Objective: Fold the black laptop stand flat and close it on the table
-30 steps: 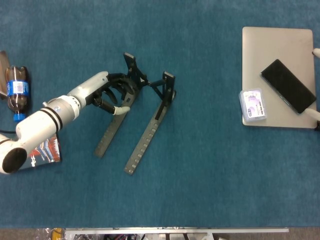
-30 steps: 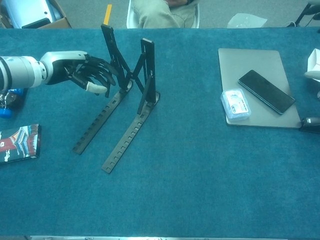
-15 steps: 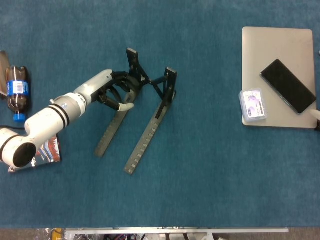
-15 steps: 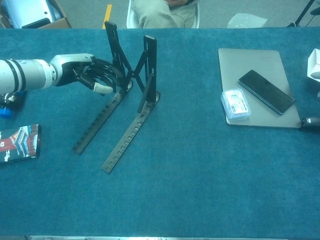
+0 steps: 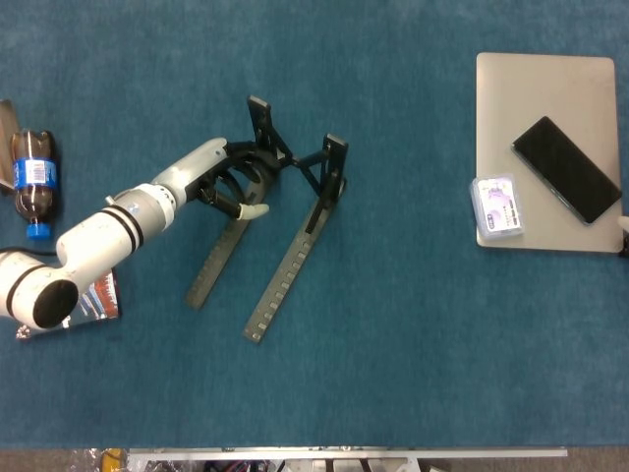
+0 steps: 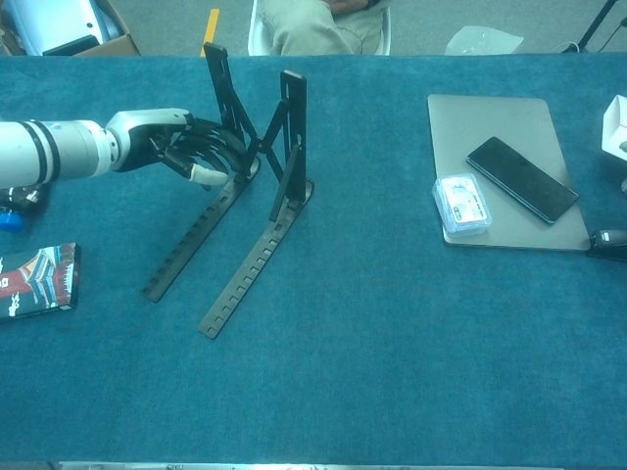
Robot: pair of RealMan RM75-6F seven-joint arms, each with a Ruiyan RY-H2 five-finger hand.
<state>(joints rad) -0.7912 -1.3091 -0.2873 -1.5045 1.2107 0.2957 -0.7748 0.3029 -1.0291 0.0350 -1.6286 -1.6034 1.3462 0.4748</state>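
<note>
The black laptop stand (image 5: pixel 293 253) is set up at the table's middle left, its two notched rails lying on the cloth and its two uprights (image 6: pixel 291 127) raised and joined by a cross link. My left hand (image 5: pixel 224 183) reaches in from the left. Its fingers curl around the base of the left upright (image 6: pixel 233 157), with the thumb against the left rail. Only a white sliver of my right hand (image 6: pixel 617 132) shows at the right edge, beside the laptop; its fingers are cut off.
A closed silver laptop (image 5: pixel 536 118) at the right carries a black phone (image 5: pixel 567 168) and a small clear case (image 5: pixel 496 208). At the left edge lie a cola bottle (image 5: pixel 33 183) and a printed packet (image 5: pixel 96 295). Someone sits beyond the far edge (image 6: pixel 323 24).
My left hand slid right and closed in around the stand's left upright. The uprights shifted slightly away and to the right. White parts at the laptop's right edge drew back.
</note>
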